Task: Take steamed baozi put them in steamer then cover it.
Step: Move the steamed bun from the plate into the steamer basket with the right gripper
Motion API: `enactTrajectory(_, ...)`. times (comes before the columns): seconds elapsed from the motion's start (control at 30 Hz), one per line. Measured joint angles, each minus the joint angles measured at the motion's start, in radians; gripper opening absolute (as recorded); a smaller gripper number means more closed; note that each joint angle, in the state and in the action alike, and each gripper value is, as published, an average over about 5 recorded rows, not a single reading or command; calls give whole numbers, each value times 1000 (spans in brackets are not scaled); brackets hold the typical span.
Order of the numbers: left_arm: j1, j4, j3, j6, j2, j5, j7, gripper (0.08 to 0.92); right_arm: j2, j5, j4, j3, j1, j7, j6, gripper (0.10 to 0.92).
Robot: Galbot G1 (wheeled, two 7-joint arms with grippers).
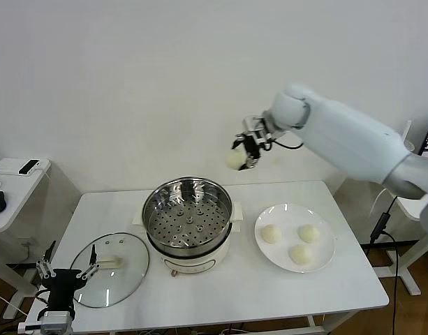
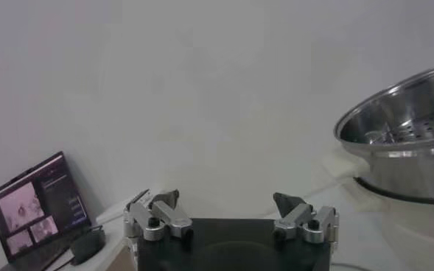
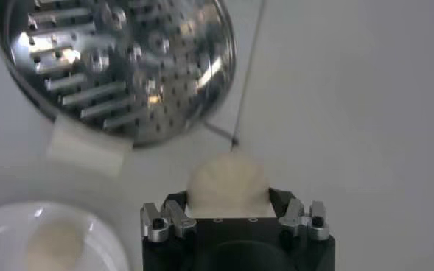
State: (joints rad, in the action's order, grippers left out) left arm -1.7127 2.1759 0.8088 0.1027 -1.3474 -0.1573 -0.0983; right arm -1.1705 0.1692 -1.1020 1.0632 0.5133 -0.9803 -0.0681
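High above the table, behind and right of the steamer (image 1: pixel 188 215), my right gripper (image 1: pixel 243 155) is shut on a pale baozi (image 1: pixel 234 160). From the right wrist view that baozi (image 3: pixel 226 184) fills the gap between the jaws, with the steamer's perforated tray (image 3: pixel 113 62) empty farther off. Three more baozi (image 1: pixel 271 234) lie on the white plate (image 1: pixel 327 239) at the right. The glass cover (image 1: pixel 109 260) rests flat on the table left of the steamer. My left gripper (image 1: pixel 65 272) stands open and empty at the table's front left corner; its left wrist view shows the left gripper (image 2: pixel 229 204) facing the wall, with the steamer off to the right.
A small side table (image 1: pixel 15 185) with a phone stands off the table's left edge. A laptop screen (image 2: pixel 34 210) shows in the left wrist view. A white wall runs behind the table, and cables hang off its right end.
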Motion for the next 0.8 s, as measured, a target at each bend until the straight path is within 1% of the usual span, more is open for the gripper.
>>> enactTrajectory(0.3,-12,8,28,-3,2,2,-2,823,-104,-93,31,93,-6,53,165,696)
enactTrajectory(0.8,-46,33,68,-9,-20,1,-12,823,-244,-405,172,105,-97,165,448,703)
